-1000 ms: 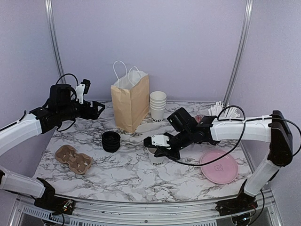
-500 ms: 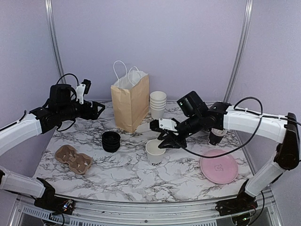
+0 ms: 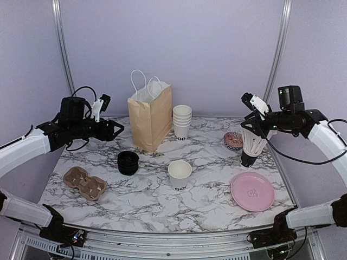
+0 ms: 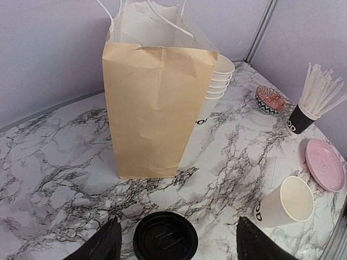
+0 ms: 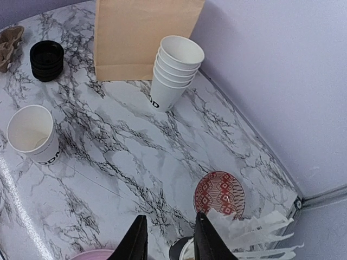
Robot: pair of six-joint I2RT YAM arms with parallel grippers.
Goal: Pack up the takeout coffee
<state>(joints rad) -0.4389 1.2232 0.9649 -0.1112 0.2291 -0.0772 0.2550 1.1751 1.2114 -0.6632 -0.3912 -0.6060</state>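
Note:
No cup with a black lid shows in any view. A single lidless white paper cup with dark lettering stands upright at mid-table; it also shows in the left wrist view and the right wrist view. My left gripper is open and empty, hovering above a stack of loose black lids, which stands left of the cup. My right gripper is raised at the far right, slightly open and empty, far from the cup.
A brown paper bag stands open at the back, with a stack of lidless white cups beside it. A cardboard cup carrier lies front left. A pink plate, a patterned bowl and a straw holder are on the right.
My right gripper let go of the lidless cup, rose and swung back to the far right above the straw holder. The cup stays upright. My left arm barely moved.

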